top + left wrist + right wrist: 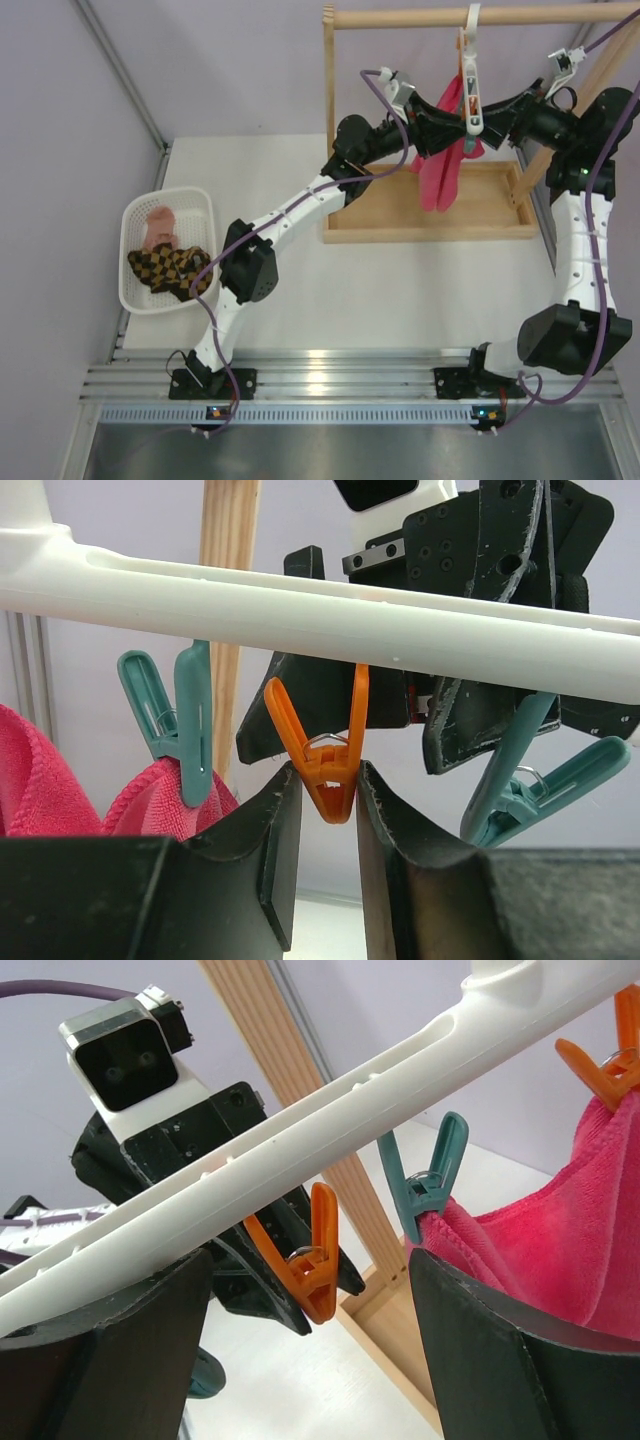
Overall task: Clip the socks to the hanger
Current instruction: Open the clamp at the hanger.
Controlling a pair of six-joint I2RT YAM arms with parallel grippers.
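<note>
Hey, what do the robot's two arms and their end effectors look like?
The left arm and right arm have white links, bulky black joints and purple cables. The left end effector and right end effector each have two black wedge-shaped fingers.

The white hanger (330, 1135) ran slantwise from lower left to upper right. Under its middle an orange clip (318, 1245) was held between the left gripper's fingers; farther up the hanger a teal clip (430, 1185) and a second orange clip (605, 1065) pinched the pink cloth (540, 1250). Behind the hanger stood a wooden post (260, 1010) and the left wrist camera (125, 1060). Below the hanger the right gripper (310, 1290) had its fingers spread wide, one to either side of the held clip
</note>
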